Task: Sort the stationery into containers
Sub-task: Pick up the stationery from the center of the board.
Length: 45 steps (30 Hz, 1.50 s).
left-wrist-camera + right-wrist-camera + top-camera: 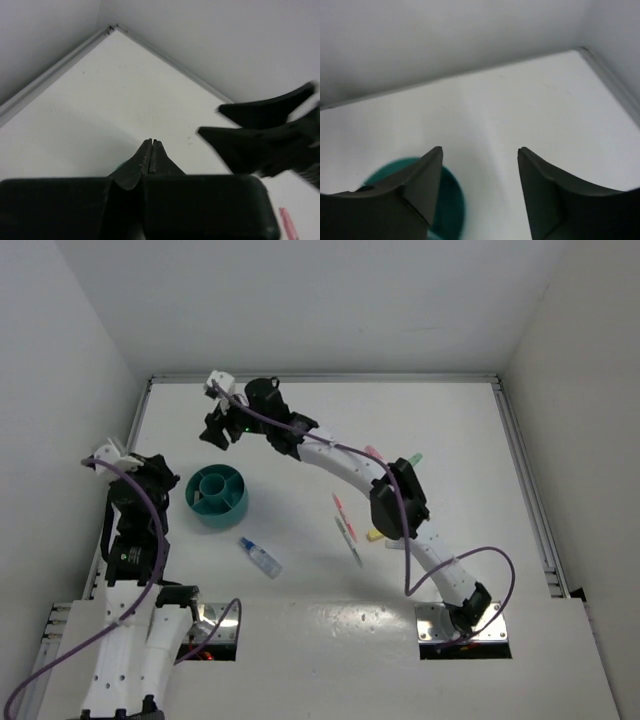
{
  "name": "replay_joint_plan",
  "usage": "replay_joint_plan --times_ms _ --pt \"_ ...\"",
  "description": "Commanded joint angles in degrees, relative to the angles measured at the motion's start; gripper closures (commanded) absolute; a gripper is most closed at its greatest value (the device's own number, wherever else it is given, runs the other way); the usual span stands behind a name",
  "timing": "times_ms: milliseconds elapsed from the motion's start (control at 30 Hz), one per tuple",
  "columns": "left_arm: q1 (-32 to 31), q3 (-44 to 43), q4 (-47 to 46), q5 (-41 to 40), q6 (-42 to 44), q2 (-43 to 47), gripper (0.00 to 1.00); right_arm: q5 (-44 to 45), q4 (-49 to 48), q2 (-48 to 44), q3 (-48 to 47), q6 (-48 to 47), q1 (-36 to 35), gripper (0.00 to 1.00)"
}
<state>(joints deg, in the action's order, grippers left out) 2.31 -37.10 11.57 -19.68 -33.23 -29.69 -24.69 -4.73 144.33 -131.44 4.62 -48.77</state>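
1. Right now the right tool (480, 152) is spread wide with nothing between its fingers. It hangs just past the far rim of the teal organiser (228, 512), which shows under its left finger in the wrist view.
2. The left tool (151, 142) is pressed together and empty, with the right tool close ahead of it and the organiser just beside it.
3. The stationery lies on the surface (440, 430) well back from the right tool, toward that arm's base. The clear bottle (260, 556) is nearest, then two thin pens (345, 525) and a yellow marker (375, 535). A pink marker (374, 451) and a mint marker (415, 457) lie beside the forearm.
4. The step, I judge, is fetching the next piece. Leave the fingers spread, swing back clear of the organiser's rim, and set them across the bottle's body before closing.
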Motion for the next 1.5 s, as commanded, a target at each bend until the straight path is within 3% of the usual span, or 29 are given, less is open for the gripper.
replay_joint_plan --times_ms 0,33,67,100,133,233,300,333,367,400,433,467,567,600,633,667,733,967,1333,1467 --pt "0.6 -1.6 -0.5 6.0 1.8 -5.8 0.99 19.8 17.8 -11.1 4.4 -12.5 2.4 0.37" --pt "0.6 -2.3 1.2 7.7 3.0 -7.6 0.86 26.5 20.4 -12.6 6.3 -14.0 3.1 0.42" --pt "0.6 -2.9 1.2 12.1 3.5 -9.5 0.65 29.8 23.1 -15.5 10.0 -15.3 4.6 0.59" --pt "0.6 -3.4 1.2 15.1 3.5 -13.7 0.13 32.2 27.7 -16.8 12.1 -17.8 5.7 0.82" --pt "0.6 -3.4 1.2 18.6 5.6 -16.2 0.01 35.1 30.0 -18.2 14.2 -19.6 6.9 1.00" --pt "0.6 -6.5 3.2 30.2 6.9 -24.6 0.00 37.6 34.9 -24.2 26.0 -22.0 13.2 1.00" --pt "0.6 -7.1 3.2 32.7 6.9 -26.1 0.00 37.5 37.9 -25.1 27.8 -22.0 18.3 0.76" --pt "0.6 -7.1 3.2 32.7 6.9 -26.1 0.04 35.8 40.8 -25.7 28.5 -22.0 20.0 0.59" --pt "0.6 -7.1 2.7 33.5 6.9 -26.1 0.12 35.8 42.6 -24.8 27.7 -21.3 22.6 0.49" --pt "0.6 -6.4 2.7 33.5 6.9 -26.1 0.29 34.0 44.0 -24.1 27.2 -20.8 23.7 0.48" --pt "0.6 -6.4 2.7 33.5 6.9 -25.5 0.80 34.0 45.2 -23.3 26.0 -20.2 24.7 0.43" --pt "0.6 -6.4 2.7 33.5 6.9 -25.5 1.00 34.0 47.4 -21.0 25.0 -20.2 25.4 0.42" --pt "0.6 -6.4 2.7 32.8 6.9 -24.8 1.00 32.6 48.7 -18.3 22.6 -18.1 28.5 0.42" --pt "0.6 -6.4 2.7 32.3 6.9 -24.1 0.86 31.4 48.7 -16.9 22.6 -17.2 29.1 0.42" --pt "0.6 -6.4 2.7 31.1 6.9 -24.1 0.66 30.4 49.3 -16.3 21.9 -16.7 30.3 0.42" --pt "0.6 -6.4 2.7 31.1 6.9 -23.6 0.29 29.6 50.2 -15.6 21.0 -16.7 30.3 0.42" --pt "0.6 -5.9 2.7 30.4 6.9 -23.0 0.15 25.5 51.7 -13.3 19.9 -16.7 31.6 0.42" --pt "0.6 -5.9 2.7 30.4 6.9 -23.0 0.14 19.2 51.0 -10.4 19.3 -16.0 32.2 0.43" --pt "0.6 -5.9 2.7 30.4 6.9 -23.0 0.14 19.2 53.6 -4.3 14.4 -16.0 33.3 0.47" --pt "0.6 -5.9 2.7 30.4 6.9 -23.0 0.14 18.6 54.2 -3.8 14.4 -16.0 33.3 0.62"
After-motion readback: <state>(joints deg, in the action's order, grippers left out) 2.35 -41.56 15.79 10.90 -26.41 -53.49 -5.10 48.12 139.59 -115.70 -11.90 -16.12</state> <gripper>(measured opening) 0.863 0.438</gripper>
